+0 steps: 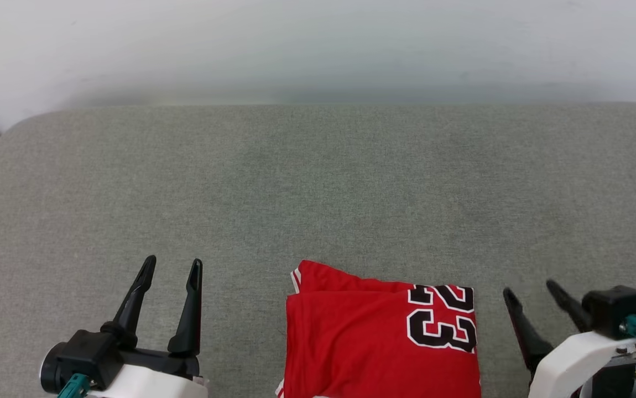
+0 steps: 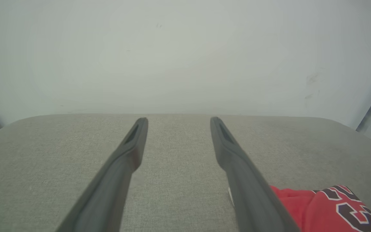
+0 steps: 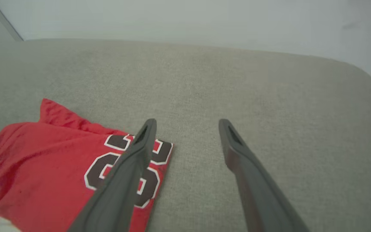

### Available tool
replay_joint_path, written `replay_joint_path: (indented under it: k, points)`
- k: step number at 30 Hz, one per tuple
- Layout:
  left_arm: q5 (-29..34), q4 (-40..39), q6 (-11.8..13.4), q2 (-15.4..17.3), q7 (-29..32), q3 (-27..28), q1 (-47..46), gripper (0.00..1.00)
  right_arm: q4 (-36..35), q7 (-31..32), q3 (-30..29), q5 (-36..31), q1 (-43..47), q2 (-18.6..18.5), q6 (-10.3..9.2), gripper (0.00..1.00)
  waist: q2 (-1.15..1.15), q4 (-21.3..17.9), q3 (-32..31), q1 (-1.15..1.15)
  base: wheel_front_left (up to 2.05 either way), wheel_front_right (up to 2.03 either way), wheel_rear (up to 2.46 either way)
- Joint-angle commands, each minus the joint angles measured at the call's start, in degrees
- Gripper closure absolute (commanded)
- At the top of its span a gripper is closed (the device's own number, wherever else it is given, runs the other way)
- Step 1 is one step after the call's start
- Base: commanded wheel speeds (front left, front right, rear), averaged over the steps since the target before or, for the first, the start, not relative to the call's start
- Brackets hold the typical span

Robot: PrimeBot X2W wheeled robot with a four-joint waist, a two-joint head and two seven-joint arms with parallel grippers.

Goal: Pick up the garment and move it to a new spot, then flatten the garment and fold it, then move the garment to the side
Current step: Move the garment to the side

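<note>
Garment (image 1: pixel 373 337) lies folded on grey cushion (image 1: pixel 318 182); our L gripper (image 1: pixel 173 262) & R gripper (image 1: pixel 529 287) flank it, jaws apart, empty.

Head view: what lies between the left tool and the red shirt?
Just bare grey upholstery, as the head view shows; left tool and red shirt lie apart.

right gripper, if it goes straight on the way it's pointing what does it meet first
Probably the bare grey cushion: the right gripper, open, aims just past the garment, whose numbered corner lies to its left. Depth is unclear.
</note>
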Motion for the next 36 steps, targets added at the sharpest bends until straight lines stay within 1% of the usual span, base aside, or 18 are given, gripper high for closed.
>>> replay_joint_path:
  k: [1, 2, 5, 6, 8, 11, 14, 17, 18, 21, 23, 29, 30, 31, 32, 33, 36]
  points:
    - [-0.5, 0.1, -0.1, -0.2, -0.1, 0.1, -1.0, 0.00, -0.9, 4.6, 0.0, 1.6, 0.5, -0.5, -0.03, 0.00, 0.00, 0.3, 0.4, 0.00, 0.00, 0.00, 0.00]
    - [-0.8, 0.1, -0.1, -0.1, -0.1, 0.1, -1.2, 0.00, -1.5, 9.0, 0.6, 2.5, 0.9, -1.4, -0.01, 0.00, 0.00, 0.4, 0.7, 0.00, 0.00, 0.00, 0.00]
    - [-1.1, 0.1, -0.1, 0.1, -0.1, 0.3, -1.7, 0.00, -3.6, 20.4, 0.5, 5.7, 1.1, -1.4, -0.02, 0.00, 0.00, 0.9, 1.5, 0.00, 0.00, 0.00, 0.00]
    - [-1.1, 0.1, -0.1, 0.1, -0.1, 0.3, -1.7, 0.00, -3.6, 20.4, 0.5, 5.7, 1.1, -1.4, -0.02, 0.00, 0.00, 0.9, 1.5, 0.00, 0.00, 0.00, 0.00]
    - [-1.2, 0.1, -0.1, 0.2, -0.1, 0.1, -2.2, 0.00, -5.0, 26.5, 1.1, 6.7, 0.6, -1.9, -0.02, 0.00, 0.00, 1.4, 2.1, 0.00, 0.00, 0.00, 0.00]
    - [-1.1, 0.3, -0.1, 0.3, -0.1, -0.4, -2.6, 0.00, -5.5, 33.7, 0.4, 7.2, -0.6, -0.5, -0.02, 0.00, 0.00, 2.2, 3.2, 0.00, 0.00, 0.00, 0.00]
    - [-0.8, 0.5, -0.1, 0.5, -0.1, -1.0, -3.6, 0.00, -4.5, 39.0, 0.3, 7.3, -1.8, 0.8, -0.02, 0.00, 0.00, 3.2, 4.5, 0.00, 0.00, 0.00, 0.00]
    - [-1.0, 0.8, -0.1, 0.5, -0.1, -1.4, -4.3, 0.00, -2.6, 41.3, 0.3, 7.5, -3.2, 1.9, -0.02, 0.00, 0.00, 4.3, 5.6, 0.00, 0.00, 0.00, 0.00]
    - [-1.1, 1.0, -0.1, 0.6, -0.1, -1.8, -5.0, 0.00, -0.6, 41.1, 0.5, 5.6, -4.3, 2.1, -0.01, 0.00, 0.00, 5.1, 6.4, 0.00, 0.00, 0.00, 0.00]
    - [-1.0, 1.3, -0.1, 0.4, -0.1, -2.1, -5.7, 0.00, 2.9, 40.8, 1.1, 5.8, -5.0, 2.7, -0.02, 0.00, 0.00, 6.0, 7.3, 0.00, 0.00, 0.00, 0.00]
    - [-0.9, 1.3, -0.1, 0.3, -0.1, -2.2, -5.8, 0.00, 3.9, 40.7, 1.3, 5.9, -5.4, 2.8, -0.02, 0.00, 0.00, 6.3, 7.5, 0.00, 0.00, 0.00, 0.00]
    - [-0.6, 1.7, -0.1, 0.2, -0.1, -2.4, -6.2, 0.00, 10.1, 39.6, 4.4, 4.0, -6.2, 3.3, -0.01, 0.00, 0.00, 7.0, 8.4, 0.00, 0.00, 0.00, 0.00]
    - [-0.6, 1.8, -0.1, 0.3, -0.1, -2.6, -6.2, 0.00, 11.1, 39.4, 4.8, 3.5, -6.3, 3.3, -0.01, 0.16, 0.00, 7.1, 8.4, 0.00, 0.00, 0.00, 0.00]
    - [-0.6, 1.9, -0.1, 0.4, -0.1, -2.6, -6.3, 0.00, 11.9, 39.3, 5.4, 3.1, -6.5, 3.4, -0.01, 0.62, 0.00, 7.1, 8.4, 0.00, 0.00, 0.00, 0.00]
    - [-0.5, 2.0, -0.1, 0.4, -0.1, -2.6, -6.4, 0.00, 12.7, 39.2, 6.1, 2.8, -6.8, 3.4, -0.01, 0.98, 0.00, 7.0, 8.3, 0.00, 0.00, 0.00, 0.00]
    - [-0.5, 2.0, -0.1, 0.4, -0.1, -2.7, -6.5, 0.00, 13.3, 38.9, 6.6, 2.4, -7.0, 3.4, -0.01, 1.00, 0.00, 6.9, 8.2, 0.00, 0.00, 0.00, 0.00]
    - [-0.4, 1.2, -0.1, 0.3, -0.1, -2.9, -6.6, 0.00, 14.3, 37.6, 6.9, 0.7, -8.3, 2.1, -0.03, 1.00, 0.00, 6.2, 7.7, 0.00, 0.00, 0.00, 0.00]
